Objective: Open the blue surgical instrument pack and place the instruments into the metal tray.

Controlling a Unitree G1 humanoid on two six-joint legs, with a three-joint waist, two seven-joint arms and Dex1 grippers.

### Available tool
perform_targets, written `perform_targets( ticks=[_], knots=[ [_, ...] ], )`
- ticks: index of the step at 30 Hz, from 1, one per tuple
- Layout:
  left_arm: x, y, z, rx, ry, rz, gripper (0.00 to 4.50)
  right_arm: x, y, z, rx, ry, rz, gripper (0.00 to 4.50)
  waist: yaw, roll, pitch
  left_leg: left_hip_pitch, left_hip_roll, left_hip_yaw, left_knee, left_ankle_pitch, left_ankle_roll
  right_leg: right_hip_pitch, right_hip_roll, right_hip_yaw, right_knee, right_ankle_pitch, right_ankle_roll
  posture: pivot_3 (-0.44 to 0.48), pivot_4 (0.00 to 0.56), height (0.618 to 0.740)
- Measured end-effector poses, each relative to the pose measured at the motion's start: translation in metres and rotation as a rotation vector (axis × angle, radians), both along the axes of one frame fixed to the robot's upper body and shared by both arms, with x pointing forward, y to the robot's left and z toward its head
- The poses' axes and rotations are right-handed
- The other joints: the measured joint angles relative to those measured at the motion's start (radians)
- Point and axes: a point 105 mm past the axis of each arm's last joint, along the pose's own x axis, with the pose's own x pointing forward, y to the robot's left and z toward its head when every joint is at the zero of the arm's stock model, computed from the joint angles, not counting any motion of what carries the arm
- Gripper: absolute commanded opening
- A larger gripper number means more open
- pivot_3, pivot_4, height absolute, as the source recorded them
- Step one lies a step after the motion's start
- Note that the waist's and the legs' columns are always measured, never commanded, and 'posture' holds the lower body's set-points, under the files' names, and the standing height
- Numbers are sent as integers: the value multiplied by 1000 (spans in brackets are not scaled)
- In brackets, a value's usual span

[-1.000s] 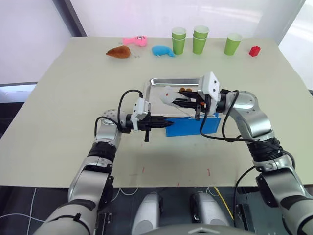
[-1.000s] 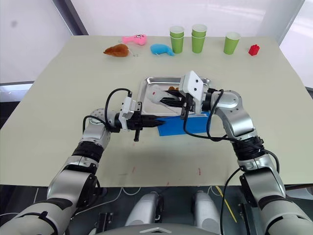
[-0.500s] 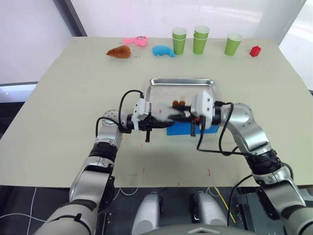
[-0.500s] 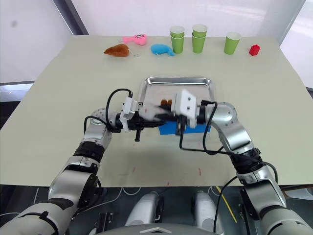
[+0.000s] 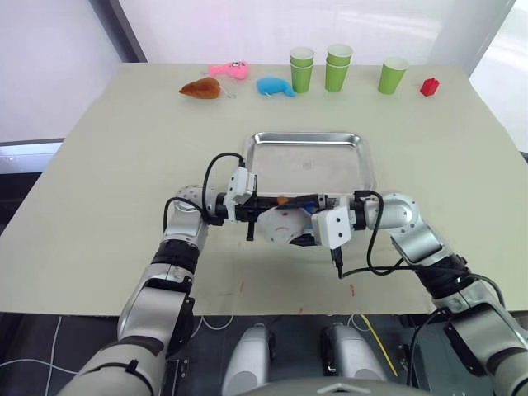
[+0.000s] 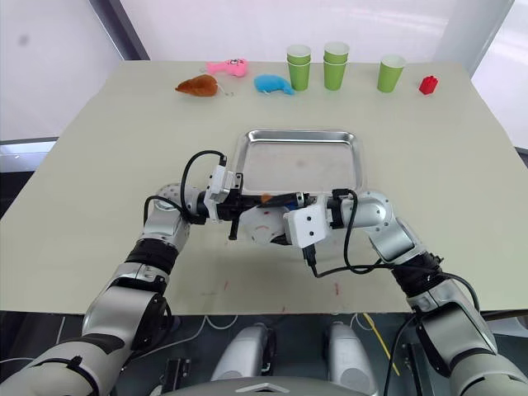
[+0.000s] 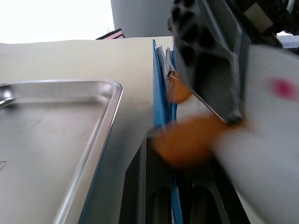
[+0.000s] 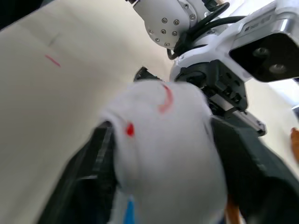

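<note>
The blue surgical instrument pack (image 7: 161,107) is held up just in front of the metal tray (image 5: 309,138). In front of it is a white plush toy with red marks. My left gripper (image 5: 266,203) is shut on the pack's left edge, and blue fabric runs between its fingers (image 7: 140,186). My right gripper (image 5: 289,224) is low at the pack's near side. Its fingers (image 8: 96,154) stand wide apart on either side of the white toy (image 8: 163,154). The toy's orange feet (image 7: 187,140) and a thin metal rod (image 7: 198,99) show at the fold. The instruments are otherwise hidden.
At the far edge of the table stand green cups (image 5: 302,68) (image 5: 338,66) (image 5: 393,74) and a red block (image 5: 429,86). A blue whale toy (image 5: 275,86), a pink toy (image 5: 229,69) and a brown toy (image 5: 200,87) lie beside them.
My right gripper swung from above the tray down to the pack's near side, bringing the white toy with it, and its fingers spread apart. The left gripper held still.
</note>
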Motion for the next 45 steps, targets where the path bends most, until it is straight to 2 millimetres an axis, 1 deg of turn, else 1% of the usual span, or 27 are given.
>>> perform_targets(
  ticks=[3,9,12,18,19,20,22,24,26,27,28,30,33,38,41,44,45],
  knots=[
    [0,0,0,0,0,0,0,0,-2,7,40,-87,23,4421,0,0,0,0,0,0,0,0,0,0,0,0,0,0,0,0,150,740],
    [0,0,0,-1,0,0,0,-1,-4,22,99,-144,43,4421,0,0,0,0,0,0,0,0,0,0,0,0,0,0,0,0,150,740],
    [0,0,0,-1,0,-1,0,1,-10,29,153,-89,22,4421,1,0,0,0,0,-1,0,0,0,0,0,0,0,0,0,0,150,740],
    [-1,0,-1,-2,2,-1,0,8,-41,55,263,113,-77,4421,2,0,0,0,0,-4,0,0,0,0,0,0,0,0,0,0,150,740],
    [-1,0,-1,-2,2,-1,0,8,-43,56,267,124,-82,4421,2,0,0,0,0,-4,0,0,0,0,0,0,0,0,0,0,150,740],
    [-1,-1,-1,-3,2,-1,0,12,-56,61,290,212,-121,4421,2,0,0,0,0,-4,0,0,0,0,0,0,0,0,0,0,150,740],
    [-2,-2,-1,-8,2,-6,0,18,-84,59,259,318,-200,4421,6,0,0,0,0,-4,0,0,0,2,-1,-1,-1,0,0,0,150,740],
    [-2,-2,-2,-8,2,-5,0,23,-106,53,243,401,-264,4421,5,0,0,0,0,-2,0,0,0,2,-1,-1,-2,0,0,0,150,740],
    [-2,-1,-2,-6,3,-2,0,24,-117,44,220,470,-296,4421,4,0,0,0,0,-1,0,0,0,2,-1,-1,-1,0,0,0,150,740],
    [-2,-1,-2,-6,3,-2,0,24,-119,41,215,486,-300,4421,3,0,0,0,0,-1,0,0,0,2,0,-1,-1,0,0,0,150,740],
    [-2,-1,-2,-5,3,-1,0,23,-123,32,204,540,-304,4421,1,0,0,1,0,-1,0,0,0,2,0,-1,-1,0,0,0,150,740],
    [-2,-2,-2,-7,3,-3,0,20,-127,20,183,597,-296,4421,2,0,0,0,0,0,0,0,0,2,-1,-1,-1,0,0,0,150,740],
    [-2,-2,-2,-8,2,-4,0,20,-129,10,174,639,-292,4421,2,0,0,0,0,0,0,0,0,2,-1,-1,-1,0,0,0,150,740],
    [-2,-2,-2,-7,-4,-3,0,22,-126,-5,179,698,-290,4421,2,0,0,0,0,0,0,0,0,2,-1,-1,-1,0,0,0,150,740],
    [-2,-2,-2,-7,-6,-3,0,23,-126,-10,172,712,-295,3787,2,0,0,0,0,0,0,0,0,2,-1,-1,-1,0,0,0,150,740],
    [-1,-1,-2,-6,-5,-2,0,27,-126,-18,166,717,-300,2427,2,0,0,1,0,0,0,0,0,2,-1,-1,-1,0,0,0,150,740],
    [-1,-1,-1,-6,-6,-2,0,28,-126,-20,163,718,-302,2126,2,0,0,1,0,0,0,0,0,2,-1,-1,-1,0,0,0,150,740]
  ],
)
